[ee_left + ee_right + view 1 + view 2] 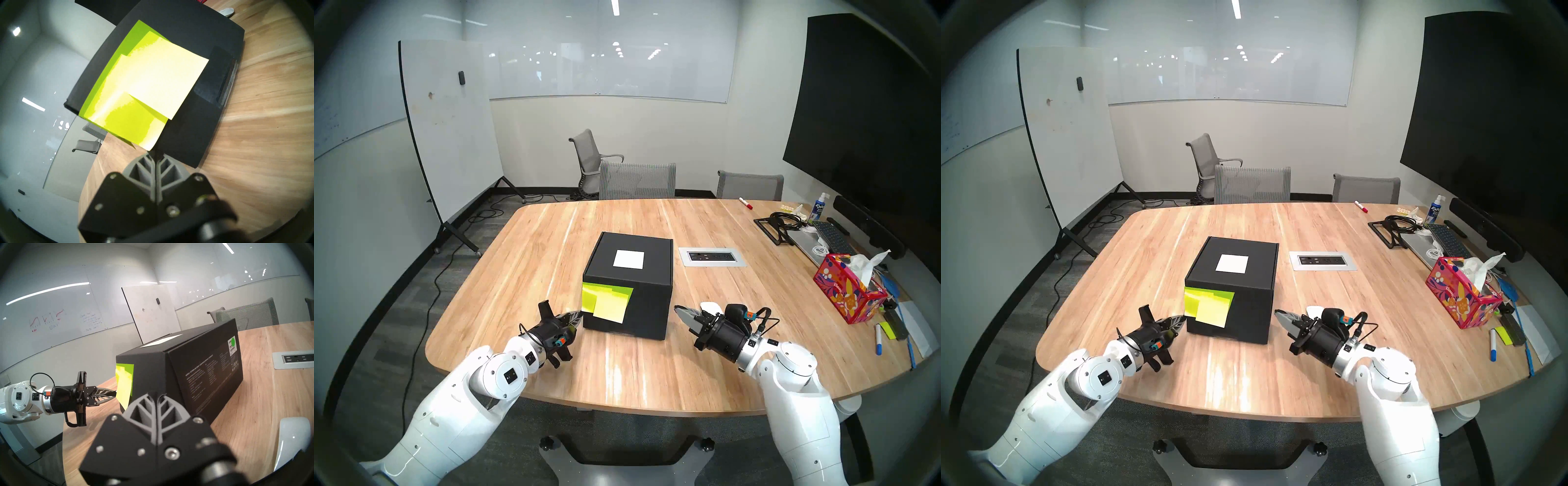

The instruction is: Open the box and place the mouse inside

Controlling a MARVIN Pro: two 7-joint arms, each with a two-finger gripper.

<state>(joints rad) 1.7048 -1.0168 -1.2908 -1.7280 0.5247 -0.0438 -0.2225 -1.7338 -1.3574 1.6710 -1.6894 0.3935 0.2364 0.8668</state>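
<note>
Black box (629, 288) at frame centre, lid down; stiff, light card, likely best lifted by front flap under sticky notes (607, 302). Mouse (294, 438) lower right, smooth, probably slippery: pinch sides. Left gripper (577, 317), right gripper (682, 312) both pressed together, empty.

Office meeting room. Large wooden conference table (619, 366) with built-in power outlet panel (712, 257); grey mesh chairs (638, 180) around it; glass whiteboard walls, rolling whiteboard (449, 129), big dark wall screen (863, 112); keyboard (831, 236), markers, tissue box (848, 292).
</note>
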